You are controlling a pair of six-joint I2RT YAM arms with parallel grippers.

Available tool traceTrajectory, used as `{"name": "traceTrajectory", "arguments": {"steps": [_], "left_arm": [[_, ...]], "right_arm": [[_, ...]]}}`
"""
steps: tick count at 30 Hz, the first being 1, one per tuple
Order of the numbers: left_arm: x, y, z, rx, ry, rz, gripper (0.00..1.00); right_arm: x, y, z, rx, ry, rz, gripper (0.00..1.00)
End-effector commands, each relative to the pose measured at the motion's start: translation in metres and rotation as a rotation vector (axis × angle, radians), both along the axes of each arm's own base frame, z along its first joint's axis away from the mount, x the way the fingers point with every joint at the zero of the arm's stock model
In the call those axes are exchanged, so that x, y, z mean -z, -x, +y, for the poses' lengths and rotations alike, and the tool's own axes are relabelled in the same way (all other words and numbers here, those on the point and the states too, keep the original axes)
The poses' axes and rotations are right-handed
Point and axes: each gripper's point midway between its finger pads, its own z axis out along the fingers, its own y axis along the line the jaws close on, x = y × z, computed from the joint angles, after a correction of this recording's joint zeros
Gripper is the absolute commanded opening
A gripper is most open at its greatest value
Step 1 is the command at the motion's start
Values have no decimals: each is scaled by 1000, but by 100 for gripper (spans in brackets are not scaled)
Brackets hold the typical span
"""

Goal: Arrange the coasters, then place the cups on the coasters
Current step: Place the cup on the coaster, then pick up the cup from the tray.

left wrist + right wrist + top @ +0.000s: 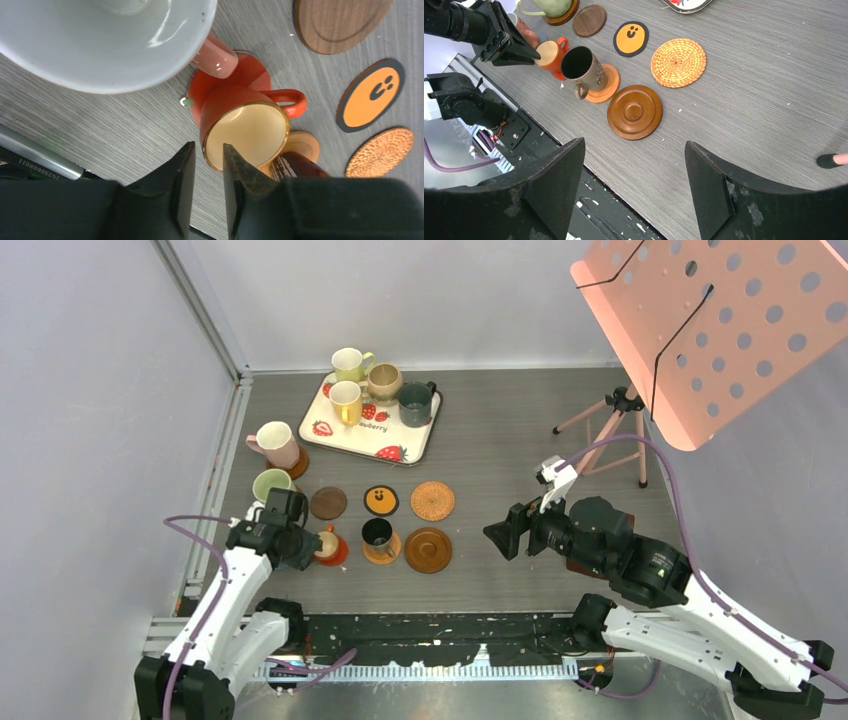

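My left gripper (308,540) (208,146) stands slightly open astride the rim of an orange cup (245,130) (328,543). One finger is inside the cup and one outside. The cup stands on a red coaster (250,75). A black cup (378,535) (581,65) sits on an orange coaster (606,85) beside it. Bare coasters lie nearby: flat brown (328,503), black with an orange mark (381,500), wicker (432,500) and rimmed brown (428,550). My right gripper (500,535) (634,145) hangs open and empty above the table.
A strawberry-printed tray (400,450) at the back holds several cups. A pink cup (275,443) and a green cup (270,485) stand on coasters at the left. A pale cup with a pink handle (100,40) is close to the left gripper. A tripod (620,410) stands at the right.
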Motion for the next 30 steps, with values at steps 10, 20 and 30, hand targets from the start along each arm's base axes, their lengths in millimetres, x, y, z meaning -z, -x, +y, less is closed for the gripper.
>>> {"name": "traceTrajectory", "arguments": {"steps": [10,20,30], "left_arm": [[-105,-38,16,43,-109,-357,64],[-194,-116,19,330,-375,-505,58],[-203,-233,6,525,-474,-382,55]], "right_arm": [[-12,-4,16,-20,-44,9,80],[-14,-12,25,-19,-17,6,80],[-19,-22,31,-12,16,-10,80]]}}
